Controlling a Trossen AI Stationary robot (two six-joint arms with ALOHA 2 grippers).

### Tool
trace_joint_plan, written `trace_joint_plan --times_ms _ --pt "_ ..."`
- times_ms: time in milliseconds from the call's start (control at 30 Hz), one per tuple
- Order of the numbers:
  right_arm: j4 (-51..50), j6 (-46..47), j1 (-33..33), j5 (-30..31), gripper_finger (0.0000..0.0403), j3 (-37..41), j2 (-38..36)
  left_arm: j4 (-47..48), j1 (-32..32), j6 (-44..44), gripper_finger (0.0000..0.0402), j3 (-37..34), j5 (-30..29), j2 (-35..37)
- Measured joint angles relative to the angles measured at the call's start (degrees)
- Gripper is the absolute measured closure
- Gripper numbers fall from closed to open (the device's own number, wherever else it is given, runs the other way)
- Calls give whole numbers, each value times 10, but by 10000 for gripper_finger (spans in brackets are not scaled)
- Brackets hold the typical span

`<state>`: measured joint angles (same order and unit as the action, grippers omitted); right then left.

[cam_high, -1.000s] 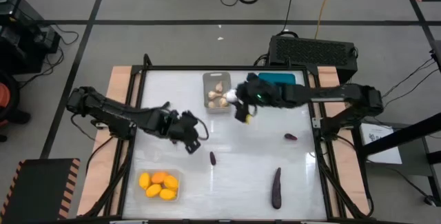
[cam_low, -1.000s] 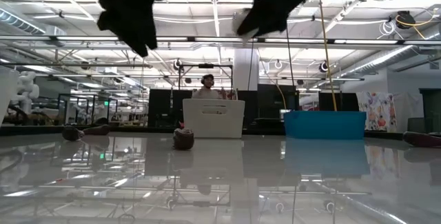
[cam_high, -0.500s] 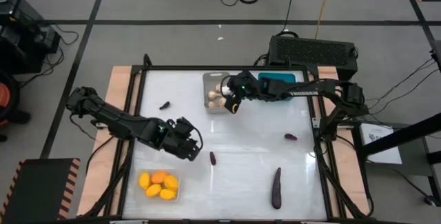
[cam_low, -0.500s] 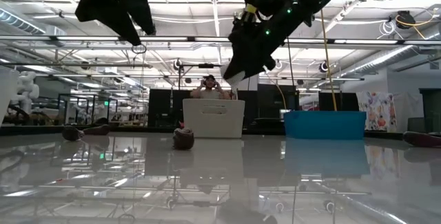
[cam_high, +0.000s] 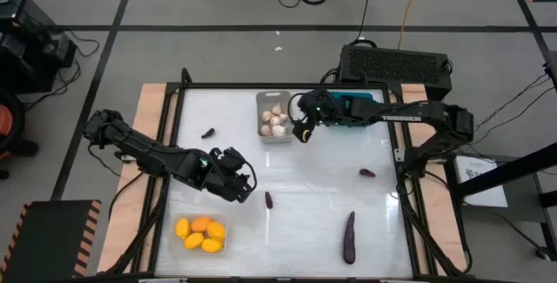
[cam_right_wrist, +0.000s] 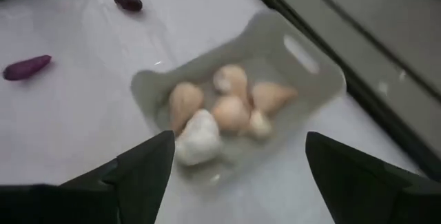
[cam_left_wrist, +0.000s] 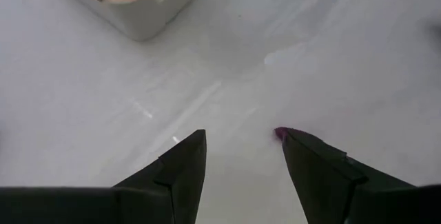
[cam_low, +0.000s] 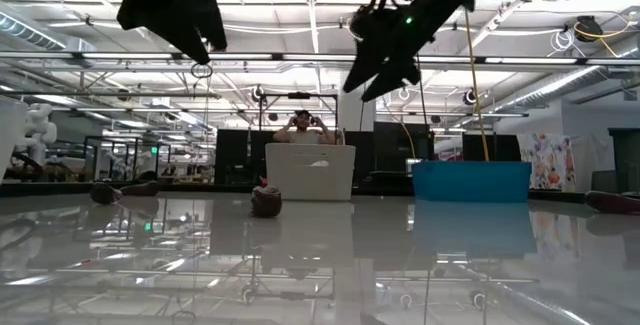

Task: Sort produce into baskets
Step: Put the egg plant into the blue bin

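While the right gripper hangs beside the grey basket at the far side of the bench, its fingers stand spread wide and carry nothing; the right wrist view shows the garlic bulbs lying inside that basket. We judge this drop complete, so the risk lies in what follows. The spread fingers sit close to the basket's wall, and a careless retreat could clip the rim and shift or tip the light bin.

The left gripper hovers over mid-bench with fingers partly spread and empty. In its wrist view a small purple piece lies against the inner edge of one finger. If the fingers descend off-centre, we judge they could push the piece aside rather than straddle it; it is small, and a closing pinch may squirt it out.

Still unsorted, the long eggplant and three small purple pieces lie well apart on the bench. The orange fruits rest in a clear basket at the near left. The teal basket is partly covered by the right arm from above.

The high view gives the layout but hides the basket's contents in detail; the right wrist view shows each bulb. The low view alone shows both grippers well clear of the bench surface, and a person in the room behind.
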<state>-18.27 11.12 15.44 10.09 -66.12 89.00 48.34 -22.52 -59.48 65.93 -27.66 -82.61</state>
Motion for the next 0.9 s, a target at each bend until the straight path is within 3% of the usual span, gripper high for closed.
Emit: trace_joint_plan --times_ms 233,467,633,900 --pt "-168 181 -36 -30 83 0 -68 -9 5 81 201 0 -33 0" --pt "-280 387 -150 -11 83 0 -90 -51 42 210 201 0 -27 0" --pt "-322 539 -268 16 83 0 -90 -96 81 318 201 0 33 0" --pt "-352 911 -497 114 83 0 -72 -199 137 439 201 0 153 0"
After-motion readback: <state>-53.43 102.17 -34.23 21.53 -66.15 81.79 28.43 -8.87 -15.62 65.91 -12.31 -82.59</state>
